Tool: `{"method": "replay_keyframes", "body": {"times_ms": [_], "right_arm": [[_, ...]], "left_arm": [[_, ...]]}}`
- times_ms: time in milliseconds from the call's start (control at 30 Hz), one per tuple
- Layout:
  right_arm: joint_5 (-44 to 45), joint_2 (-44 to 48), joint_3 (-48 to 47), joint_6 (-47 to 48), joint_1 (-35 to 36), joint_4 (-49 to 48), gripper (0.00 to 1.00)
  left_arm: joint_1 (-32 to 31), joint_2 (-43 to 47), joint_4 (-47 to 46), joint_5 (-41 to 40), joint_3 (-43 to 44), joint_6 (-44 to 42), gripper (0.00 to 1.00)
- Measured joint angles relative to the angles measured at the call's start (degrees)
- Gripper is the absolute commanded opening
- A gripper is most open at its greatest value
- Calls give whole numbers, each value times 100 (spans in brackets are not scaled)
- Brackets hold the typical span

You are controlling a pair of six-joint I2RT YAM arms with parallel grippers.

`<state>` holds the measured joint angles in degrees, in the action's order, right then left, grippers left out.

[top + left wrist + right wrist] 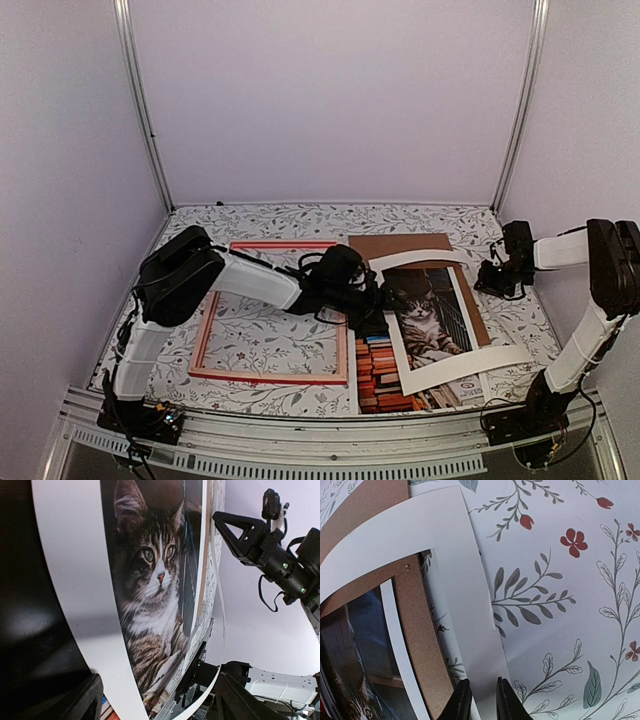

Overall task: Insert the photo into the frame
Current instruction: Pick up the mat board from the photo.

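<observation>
The red frame (270, 377) lies flat on the table at centre left. The photo (430, 320) of the tabby cat lies to its right, and its stacked books stick out at the lower left. A white mat board (420, 258) lies bowed over the photo, with the cat (150, 580) showing through its window. My left gripper (372, 305) reaches across the frame to the mat's left rail. It is open (160, 702), with the curved white sheet passing loosely between its fingers (82, 700). My right gripper (495, 278) hangs over the mat's right rail (455, 545), its jaws (479, 697) a narrow gap apart.
A brown backing board (400, 244) lies under the mat and photo, and it shows through the window (415, 610). The flowered tablecloth (560, 605) spreads to the right. White walls and metal posts close in the table.
</observation>
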<state>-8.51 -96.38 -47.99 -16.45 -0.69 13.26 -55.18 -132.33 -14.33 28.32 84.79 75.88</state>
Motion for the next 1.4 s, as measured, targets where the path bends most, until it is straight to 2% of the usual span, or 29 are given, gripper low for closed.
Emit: {"method": "replay_keyframes", "body": {"times_ms": [600,1033,1167,1333,1400], "right_arm": [[63,-22,-107,57,0,208,12],[37,-76,-105,61,-26,210,12],[31,-70,-105,61,-50,216,21],[131,131,-103,74,-50,396,42],[232,254,-103,79,-52,452,48]], "left_arm": [[55,138,264,-258,-15,-581,88],[70,417,1156,-1082,79,-1187,90],[72,420,1268,-1191,131,-1325,91],[72,420,1425,-1355,216,-1499,91],[72,417,1572,-1427,293,-1589,91]]}}
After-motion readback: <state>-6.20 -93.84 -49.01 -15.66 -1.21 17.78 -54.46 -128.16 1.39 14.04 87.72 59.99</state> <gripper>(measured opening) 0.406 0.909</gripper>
